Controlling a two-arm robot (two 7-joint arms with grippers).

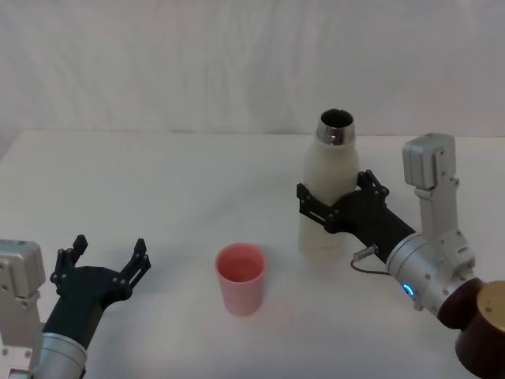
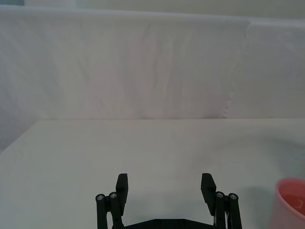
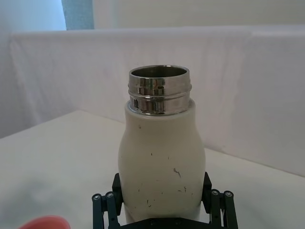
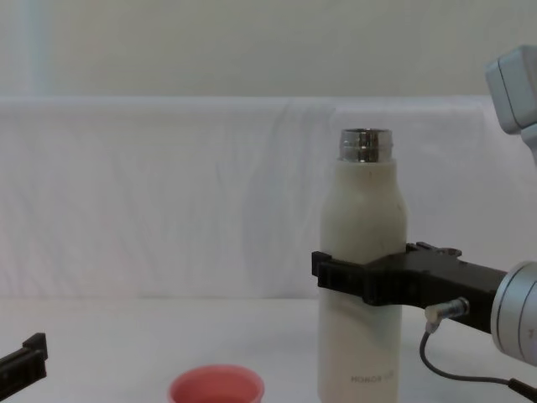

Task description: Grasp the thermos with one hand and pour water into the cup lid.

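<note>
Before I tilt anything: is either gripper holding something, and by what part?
The right gripper clasps the thermos around mid-body, below the shoulders. The left gripper is open, empty.

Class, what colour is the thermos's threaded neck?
Shiny silver steel, above the cream-white body of the thermos; it shows best in the right wrist view.

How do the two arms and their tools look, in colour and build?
Both arms have silver-grey round segments with a pale grey boxy wrist unit. Each ends in a black tool, the left tool and the right tool, with two linked fingers. The right arm also shows a small blue light, a thin grey cable and a brown joint.
</note>
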